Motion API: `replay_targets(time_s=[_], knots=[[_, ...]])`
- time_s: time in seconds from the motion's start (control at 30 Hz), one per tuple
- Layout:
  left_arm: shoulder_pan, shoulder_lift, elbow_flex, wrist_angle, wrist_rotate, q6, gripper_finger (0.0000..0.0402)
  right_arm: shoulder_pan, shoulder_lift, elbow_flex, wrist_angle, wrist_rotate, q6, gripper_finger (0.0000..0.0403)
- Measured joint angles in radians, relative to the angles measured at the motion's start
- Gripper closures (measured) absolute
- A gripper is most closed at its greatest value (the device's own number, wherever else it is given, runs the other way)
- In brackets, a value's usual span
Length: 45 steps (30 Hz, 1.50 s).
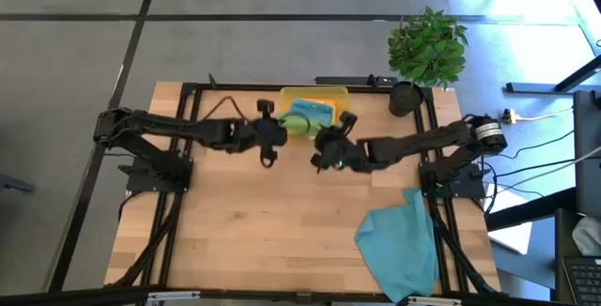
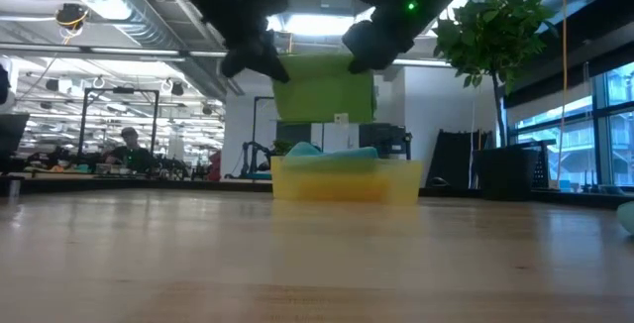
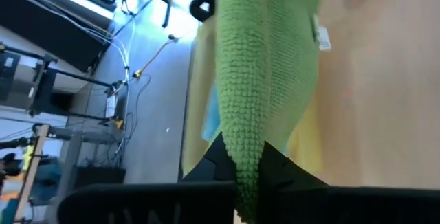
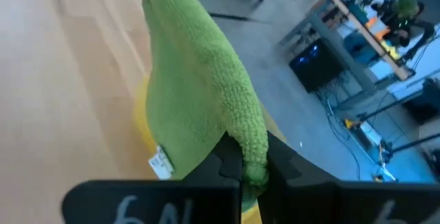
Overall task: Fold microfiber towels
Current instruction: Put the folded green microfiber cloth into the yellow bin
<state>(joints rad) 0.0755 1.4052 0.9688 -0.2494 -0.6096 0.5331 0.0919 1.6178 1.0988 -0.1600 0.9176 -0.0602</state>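
From above, both arms reach in toward the far middle of the wooden bench (image 1: 282, 221). The left tool (image 1: 270, 138) and the right tool (image 1: 326, 145) sit close together, each clenched on a corner of the green towel (image 1: 299, 123), which hangs between them just in front of the yellow tray (image 1: 340, 94). Inside that tray lies a teal-blue towel (image 1: 315, 111). A second teal-blue towel (image 1: 402, 240) sprawls on the bench's near right edge, well apart from the action. A potted plant (image 1: 427, 48) stands at the far right corner.

Down at bench level, the green towel (image 2: 324, 87) hangs in the air as a flat sheet, clear of the bench, gripped at its top corners by the left tool (image 2: 260, 60) and the right tool (image 2: 365, 51). Behind and below it sits the tray (image 2: 342, 179) with teal cloth showing over its rim.

Left wrist view: the green towel (image 3: 265, 66) runs straight down into the dark fingers (image 3: 282, 172), pinched tight on its corner, a white label on one edge.

Right wrist view: same story, the towel (image 4: 196, 93) narrows to a corner clamped between the fingers (image 4: 227, 159).
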Motion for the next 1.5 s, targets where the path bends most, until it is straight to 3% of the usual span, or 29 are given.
replay_targets(time_s=[0.47,0.77,0.9,1.23,1.5], knots=[[0.429,0.041,0.000,0.306,0.500,0.180,0.0401,-0.380,-0.026,0.005,0.063,-0.318,-0.216,0.0387],[0.566,0.190,0.001,0.466,0.662,0.233,0.0401,-0.534,-0.022,0.000,0.129,-0.502,-0.278,0.0387],[0.586,0.216,0.001,0.484,0.708,0.221,0.0401,-0.559,0.008,0.000,0.134,-0.528,-0.285,0.0387],[0.585,0.227,-0.001,0.433,0.711,0.241,0.0401,-0.572,0.106,0.002,0.159,-0.525,-0.312,0.0387],[0.582,0.227,-0.001,0.496,0.672,0.286,0.0401,-0.586,0.106,0.001,0.303,-0.423,-0.392,0.0387]])
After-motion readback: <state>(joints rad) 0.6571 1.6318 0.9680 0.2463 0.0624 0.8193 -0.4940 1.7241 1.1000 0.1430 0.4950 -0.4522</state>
